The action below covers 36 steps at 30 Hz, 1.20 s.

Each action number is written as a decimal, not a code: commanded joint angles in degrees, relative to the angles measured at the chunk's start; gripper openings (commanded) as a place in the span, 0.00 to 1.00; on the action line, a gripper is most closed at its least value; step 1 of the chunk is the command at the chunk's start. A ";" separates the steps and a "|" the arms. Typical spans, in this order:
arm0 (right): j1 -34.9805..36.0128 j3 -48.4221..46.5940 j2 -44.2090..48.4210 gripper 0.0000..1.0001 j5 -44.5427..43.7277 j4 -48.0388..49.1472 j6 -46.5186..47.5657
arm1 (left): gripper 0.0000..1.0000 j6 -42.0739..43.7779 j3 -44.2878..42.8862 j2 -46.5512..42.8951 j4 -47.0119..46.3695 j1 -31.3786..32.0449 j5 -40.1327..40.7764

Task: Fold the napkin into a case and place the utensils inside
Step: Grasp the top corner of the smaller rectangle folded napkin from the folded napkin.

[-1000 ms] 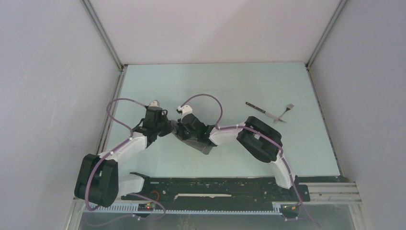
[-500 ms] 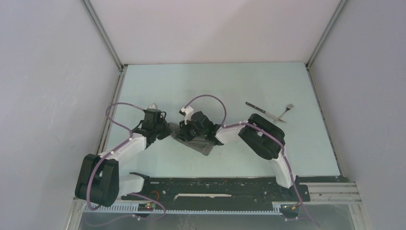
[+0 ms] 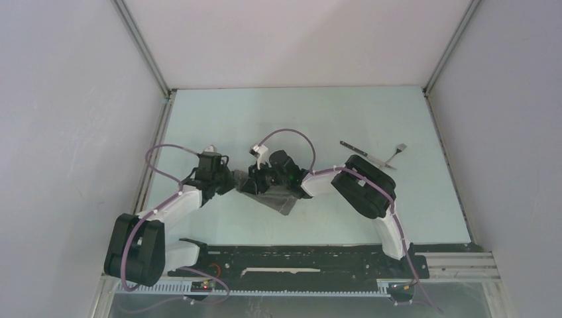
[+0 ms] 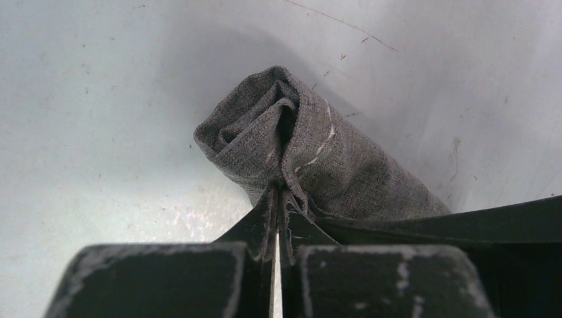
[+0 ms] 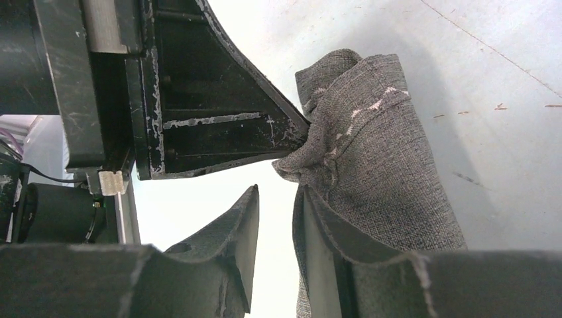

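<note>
Centrally: 1 rolled napkin (image 3: 281, 204), axis diagonal, far from counter (image 3: 232, 119) edges; left fingers (image 4: 258, 225) pinch it, right fingers (image 5: 232, 232) parted.

1. No text, label, brand, number or sign can be read in the top view.
2. The two wrist views are the same: nothing legible on any part shown.

The table (image 3: 219, 119) before me is a pale blue-green sheet, scuffed and scratched. The grey napkin (image 3: 285, 204) lies on it near the middle, bunched into a roll. The knife (image 3: 354, 148) and fork (image 3: 396, 152) lie close together, far right.
</note>
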State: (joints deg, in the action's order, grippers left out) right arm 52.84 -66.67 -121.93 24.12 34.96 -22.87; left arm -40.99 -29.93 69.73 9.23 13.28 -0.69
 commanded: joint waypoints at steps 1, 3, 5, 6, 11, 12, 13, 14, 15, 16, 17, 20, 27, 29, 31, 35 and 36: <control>-0.41 -1.21 1.03 0.39 0.53 2.27 -1.69 | 0.00 -0.30 0.65 -1.74 -1.24 -0.69 -1.62; 0.14 -2.16 -0.25 0.42 -0.28 1.69 -1.39 | 0.00 -0.32 0.58 -2.16 -1.10 -0.71 -1.85; 0.60 -3.09 -1.37 0.43 -0.73 1.22 -0.58 | 0.00 -0.23 0.50 -2.55 -0.81 -0.78 -1.73; 0.93 -3.54 -1.73 0.44 -1.04 0.87 -0.02 | 0.00 -0.23 0.49 -2.75 -0.73 -0.80 -1.64; 2.56 -5.44 -2.54 0.49 -4.63 -2.05 3.78 | 0.00 -0.31 0.49 -3.44 -0.45 -1.05 -2.19; 2.84 -6.13 -2.86 0.49 -5.15 -3.10 4.37 | 0.00 -0.32 0.41 -3.54 -0.40 -1.06 -2.21; 3.07 -6.48 -3.13 0.48 -5.89 -3.65 4.74 | 0.00 -0.32 0.36 -3.62 -0.36 -1.13 -2.18; 3.20 -6.55 -3.24 0.48 -6.38 -3.75 4.84 | 0.00 -0.25 0.32 -3.64 -0.17 -1.15 -2.21; 3.23 -6.55 -3.27 0.47 -7.03 -3.87 4.85 | 0.00 -0.16 0.26 -3.68 -0.10 -1.23 -2.21; 3.28 -6.57 -3.25 0.45 -7.54 -3.92 4.78 | 0.00 -0.14 0.31 -3.77 -0.10 -1.30 -2.21; 3.28 -6.54 -3.21 0.43 -8.38 -4.16 4.68 | 0.00 -0.14 0.38 -3.89 -0.02 -1.31 -2.21; 2.78 -7.22 -3.55 0.30 -10.49 -5.52 3.88 | 0.00 -0.23 0.57 -4.31 -0.09 -1.41 -2.26; 0.80 -5.31 -2.99 0.00 -5.84 -1.54 -1.64 | 0.00 0.48 1.59 -5.52 0.43 -1.80 -2.39; 0.13 -5.31 -3.42 0.00 -4.09 0.53 -4.81 | 0.00 0.73 2.09 -5.86 -0.14 -1.81 -3.24; -0.74 -5.36 -3.79 0.00 -3.36 2.19 -8.39 | 0.00 0.88 2.69 -6.36 -0.31 -1.85 -3.82; -1.15 -9.17 -6.24 0.00 -1.24 0.55 -11.84 | 0.00 1.25 3.23 -7.86 -0.38 -1.81 -4.85; -0.71 -10.17 -6.91 0.00 -1.19 -0.22 -11.59 | 0.00 1.31 3.11 -8.10 -0.67 -1.85 -5.28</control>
State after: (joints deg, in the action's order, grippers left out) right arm 52.18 -72.12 -126.34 21.04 32.97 -30.28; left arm -40.64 -27.18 63.79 9.52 11.60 -2.74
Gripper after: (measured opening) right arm 0.008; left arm 0.003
